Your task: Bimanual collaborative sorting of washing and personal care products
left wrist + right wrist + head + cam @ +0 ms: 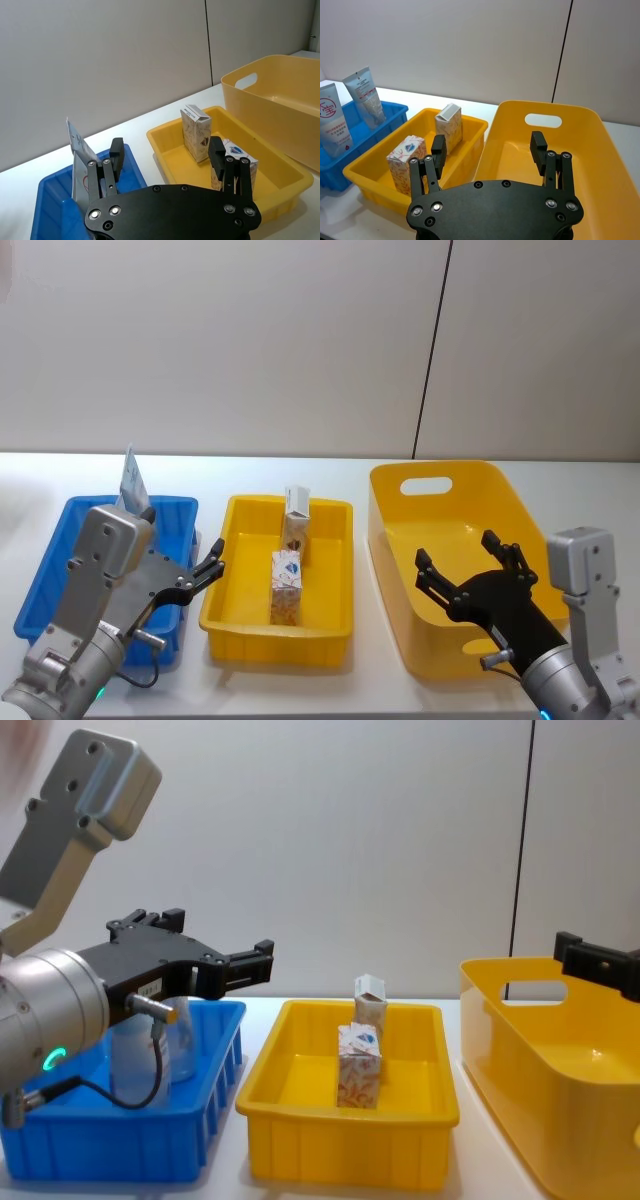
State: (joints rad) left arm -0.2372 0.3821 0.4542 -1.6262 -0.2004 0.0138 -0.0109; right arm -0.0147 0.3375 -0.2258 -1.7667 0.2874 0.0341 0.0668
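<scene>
Between picks, by the look of it. Left gripper [166, 150] spread empty above blue bin [48, 588] with tubes [335, 125]; right gripper [487, 141] likewise over tub [388, 540]. Next likely needs squaring on a carton [286, 585].

The blue bin [50, 565], yellow tray [275, 632] and yellow tub [450, 530] are smooth, faintly glossy plastic, the 2 cartons [406, 162] matt printed card, the 2 squeeze tubes [332, 125] soft satin plastic, the left gripper [166, 150] and right gripper [488, 142] matt black with shiny metal screws [436, 206], the table [375, 680] smooth white.
</scene>
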